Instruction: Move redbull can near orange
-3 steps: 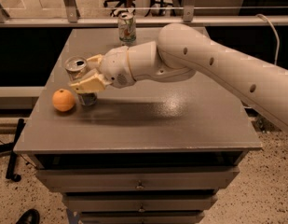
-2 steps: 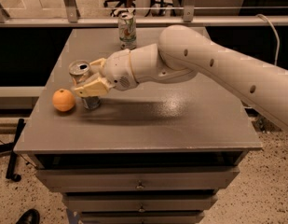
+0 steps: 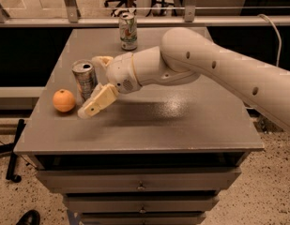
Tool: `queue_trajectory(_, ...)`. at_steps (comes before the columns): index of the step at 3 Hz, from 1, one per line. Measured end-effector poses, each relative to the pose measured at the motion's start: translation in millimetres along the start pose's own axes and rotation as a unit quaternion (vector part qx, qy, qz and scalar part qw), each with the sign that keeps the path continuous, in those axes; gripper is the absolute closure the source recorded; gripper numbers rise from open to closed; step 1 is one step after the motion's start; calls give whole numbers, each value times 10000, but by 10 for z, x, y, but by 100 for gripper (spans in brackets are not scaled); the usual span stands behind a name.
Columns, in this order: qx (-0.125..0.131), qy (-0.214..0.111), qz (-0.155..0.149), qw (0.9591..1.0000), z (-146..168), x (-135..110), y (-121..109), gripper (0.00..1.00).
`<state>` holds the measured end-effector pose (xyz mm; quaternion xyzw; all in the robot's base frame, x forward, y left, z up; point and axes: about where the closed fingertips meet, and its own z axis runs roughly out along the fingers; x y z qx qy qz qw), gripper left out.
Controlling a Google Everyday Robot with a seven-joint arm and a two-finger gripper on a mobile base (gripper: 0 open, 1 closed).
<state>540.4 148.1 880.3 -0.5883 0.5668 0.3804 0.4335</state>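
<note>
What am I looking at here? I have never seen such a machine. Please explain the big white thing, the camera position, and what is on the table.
The big white shape is a robot arm, reaching in from the right. At its end is the gripper, a two-finger clamp, open, with one finger on each side of the redbull can. There is one camera, looking down at the grey table from its front. The can stands upright on the table, close beside the orange. A white can stands at the far edge.

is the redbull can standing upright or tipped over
Upright: the redbull can stands on its base, shiny top up, beside the orange; the open tool is right by it.
</note>
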Motion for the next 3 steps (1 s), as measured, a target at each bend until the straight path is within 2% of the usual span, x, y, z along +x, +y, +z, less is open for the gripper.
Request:
queue_trajectory(1, 225, -106, 50, 9997, -285, 71, -10, 0)
queue_trajectory(2, 790, -209, -59, 9966, -1112, 92, 2, 0)
queue_trajectory(3, 1040, -184, 1, 9944, -1399, 182, 3, 0)
